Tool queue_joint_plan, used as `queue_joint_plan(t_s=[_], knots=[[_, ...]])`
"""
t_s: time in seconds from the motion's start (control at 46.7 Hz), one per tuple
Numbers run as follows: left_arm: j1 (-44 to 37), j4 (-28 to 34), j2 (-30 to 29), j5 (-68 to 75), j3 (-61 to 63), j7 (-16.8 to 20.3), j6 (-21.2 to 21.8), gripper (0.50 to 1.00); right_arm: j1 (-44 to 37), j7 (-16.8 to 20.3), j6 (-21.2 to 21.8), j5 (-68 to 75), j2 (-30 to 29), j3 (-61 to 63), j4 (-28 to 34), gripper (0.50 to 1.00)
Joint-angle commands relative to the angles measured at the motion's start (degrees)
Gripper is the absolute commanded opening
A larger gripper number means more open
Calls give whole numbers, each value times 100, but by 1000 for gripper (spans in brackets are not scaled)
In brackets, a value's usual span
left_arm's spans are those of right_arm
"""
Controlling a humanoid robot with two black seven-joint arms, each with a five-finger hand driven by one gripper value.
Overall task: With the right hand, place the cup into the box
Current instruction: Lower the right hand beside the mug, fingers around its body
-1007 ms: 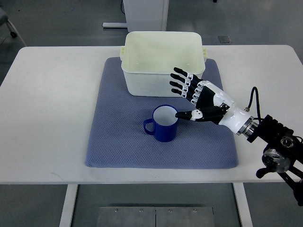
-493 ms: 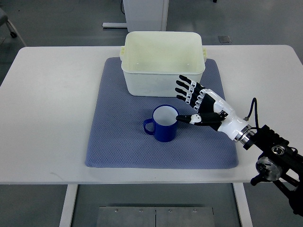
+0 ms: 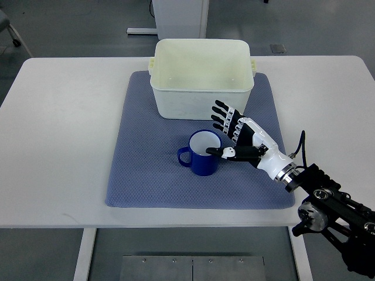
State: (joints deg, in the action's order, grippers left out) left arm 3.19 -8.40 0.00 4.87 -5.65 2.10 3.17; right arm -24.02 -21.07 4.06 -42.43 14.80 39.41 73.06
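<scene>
A blue cup (image 3: 201, 154) with a white inside stands upright on the blue-grey mat (image 3: 152, 175), its handle pointing left. A cream plastic box (image 3: 202, 76) stands open just behind it on the mat. My right hand (image 3: 225, 134) comes in from the lower right and is open, its fingers spread beside the cup's right rim. The thumb tip (image 3: 212, 152) reaches over the cup's rim; the other fingers (image 3: 222, 117) are above and behind the cup, in front of the box wall. The left arm is not in view.
The mat lies on a white table (image 3: 58, 129). The right forearm and its black wrist joint (image 3: 319, 205) hang over the table's front right edge. A white cabinet base (image 3: 176, 17) stands behind the table.
My right hand has moved left and down toward the cup. The thumb now reaches the cup's rim. The cup and box have not moved.
</scene>
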Motion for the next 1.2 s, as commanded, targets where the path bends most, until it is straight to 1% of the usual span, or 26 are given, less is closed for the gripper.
queue_joint_plan(t_s=[0.0, 0.3, 0.407, 0.493, 0.707, 1.179], knots=[[-2, -3, 0, 5, -6, 0, -1, 1000, -6, -37, -80, -11, -64, -83, -29, 1000], [7, -3, 0, 5, 11, 0, -1, 1000, -102, -108, -151, -99, -337, -197, -319, 998], [7, -3, 0, 5, 11, 0, -1, 1000, -120, -116, -274, -99, -363, -197, -398, 998], [7, -3, 0, 5, -6, 0, -1, 1000, -146, -134, -291, -99, -469, -241, -494, 1000], [-2, -3, 0, 5, -6, 0, -1, 1000, -243, -415, -300, -90, -486, -487, -618, 998], [7, 5, 0, -3, 11, 0, -1, 1000, -243, -635, -300, -90, -504, -627, -794, 998]])
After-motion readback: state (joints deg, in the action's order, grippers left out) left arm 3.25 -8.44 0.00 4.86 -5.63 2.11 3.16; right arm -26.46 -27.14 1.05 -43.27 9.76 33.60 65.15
